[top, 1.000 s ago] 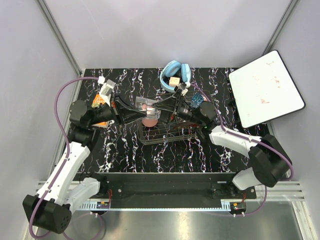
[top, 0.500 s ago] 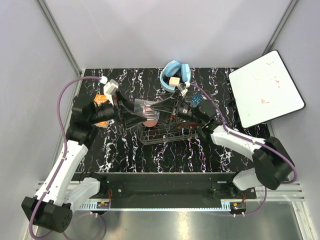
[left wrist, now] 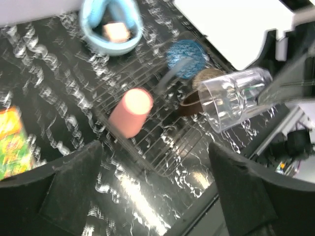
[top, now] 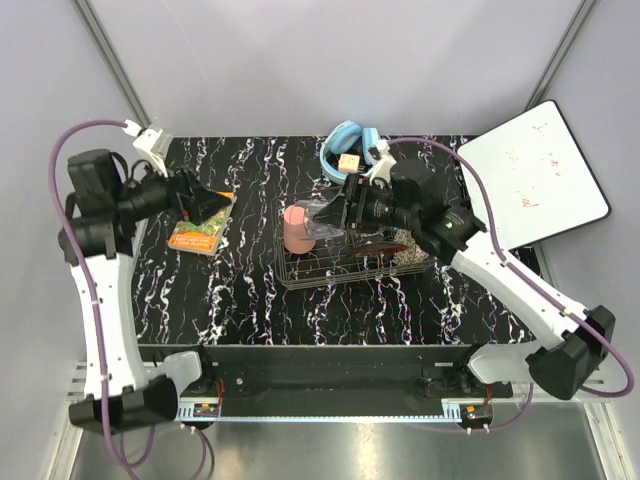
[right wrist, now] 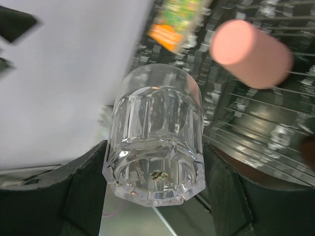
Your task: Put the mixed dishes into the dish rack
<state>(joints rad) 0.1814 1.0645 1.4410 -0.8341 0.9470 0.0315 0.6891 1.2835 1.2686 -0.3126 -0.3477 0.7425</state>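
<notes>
The pink cup [top: 296, 228] sits in the dish rack [top: 330, 276]. The right tool [right wrist: 154, 147] grips the glass tumbler [right wrist: 155, 132], not yet racked. The left tool [top: 207, 203] is open and empty.

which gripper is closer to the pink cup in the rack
Right. The right gripper, holding the clear glass tumbler, sits just right of the pink cup over the dish rack; the left gripper is well off to its left, near the orange-green booklet.

Top view: bright, even, diffuse light; sharp, with faint shadows on the counter [top: 250, 300] beside the dish rack [top: 330, 270]. Left wrist view: motion blur across the dish rack. Right wrist view: clear glass tumbler [right wrist: 155, 132] sharp, dish rack behind it smeared, wires glinting
</notes>
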